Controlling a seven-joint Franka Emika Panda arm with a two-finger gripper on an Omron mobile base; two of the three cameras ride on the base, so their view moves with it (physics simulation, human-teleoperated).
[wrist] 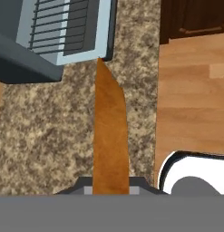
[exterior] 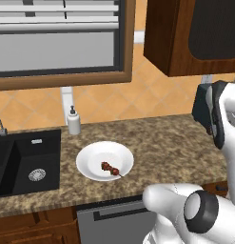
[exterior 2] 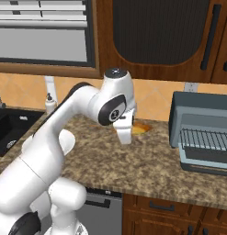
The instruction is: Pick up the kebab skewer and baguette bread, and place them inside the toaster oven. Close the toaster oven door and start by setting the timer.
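The baguette bread (wrist: 110, 131), a golden-orange loaf, is held lengthwise by my shut gripper (wrist: 111, 188), with its far tip pointing at the toaster oven (wrist: 22, 50). From the right base, my gripper (exterior 2: 125, 132) hangs over the counter left of the toaster oven (exterior 2: 197, 114), the baguette bread (exterior 2: 140, 127) poking out behind its fingers. The toaster oven door (exterior 2: 202, 169) is folded down, showing the wire rack inside. Back on a white plate (exterior: 90, 155) lies the kebab skewer (exterior: 111, 168), far to the left of the hand.
A black sink (exterior: 28, 162) is set into the granite counter at the left, with a soap dispenser (exterior: 73, 120) behind the plate. Dark wood cabinets (exterior 2: 161, 32) hang above the oven. Wooden floor (wrist: 190, 99) lies beyond the counter's front edge.
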